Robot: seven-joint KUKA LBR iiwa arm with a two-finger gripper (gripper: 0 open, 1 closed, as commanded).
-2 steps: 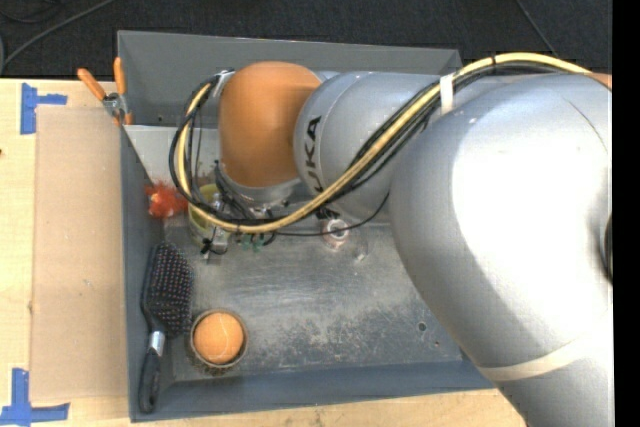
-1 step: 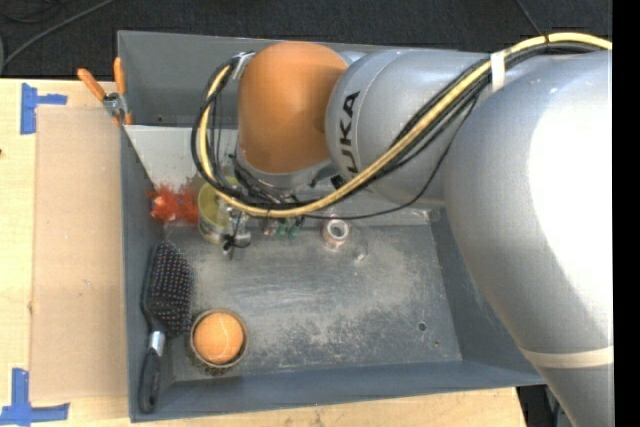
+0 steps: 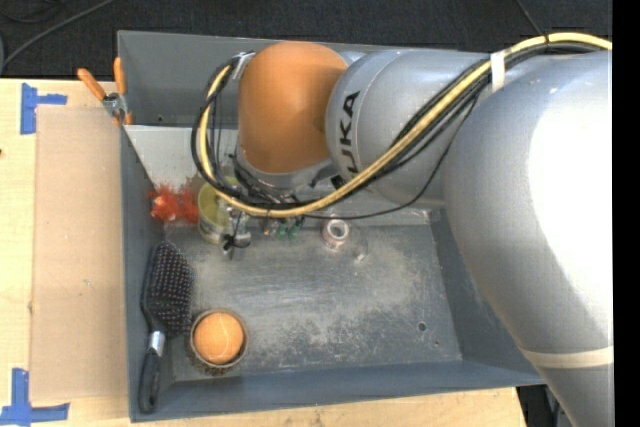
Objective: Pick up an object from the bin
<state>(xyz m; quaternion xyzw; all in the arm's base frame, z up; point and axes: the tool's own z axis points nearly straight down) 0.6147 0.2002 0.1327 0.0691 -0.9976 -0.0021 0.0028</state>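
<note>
Objects lay scattered over the dusty floor of the grey metal bin point(image 3: 330, 310). The silver arm point(image 3: 420, 125) reached in from the right. Its rounded orange wrist cover point(image 3: 285, 105) hung above the rear left part of the bin, with black and yellow cables point(image 3: 400, 150) looped round it.

Below the cover the tool point(image 3: 234, 241) was down close to the floor. Its dark tip showed just beside a yellowish-green translucent round container point(image 3: 211, 205), which stood towards the left, near the foot of the rear wall. Whether the tool was released or clenched could not be told, because the cover and cables hid most of it.

A crumpled red-orange object point(image 3: 172, 205) lay just left of the container, close against the left wall. To the right of the tool a small green item point(image 3: 290, 230) lay partly under the cables. Beyond that, a small pale ring point(image 3: 336, 232) rested flat on the floor.

Along the left wall lay a black oval bristle hairbrush point(image 3: 168, 290), with its handle pointing to the front corner. Just beside that handle an orange ball point(image 3: 217, 337) sat in a dark round holder, well apart from the tool.
</note>
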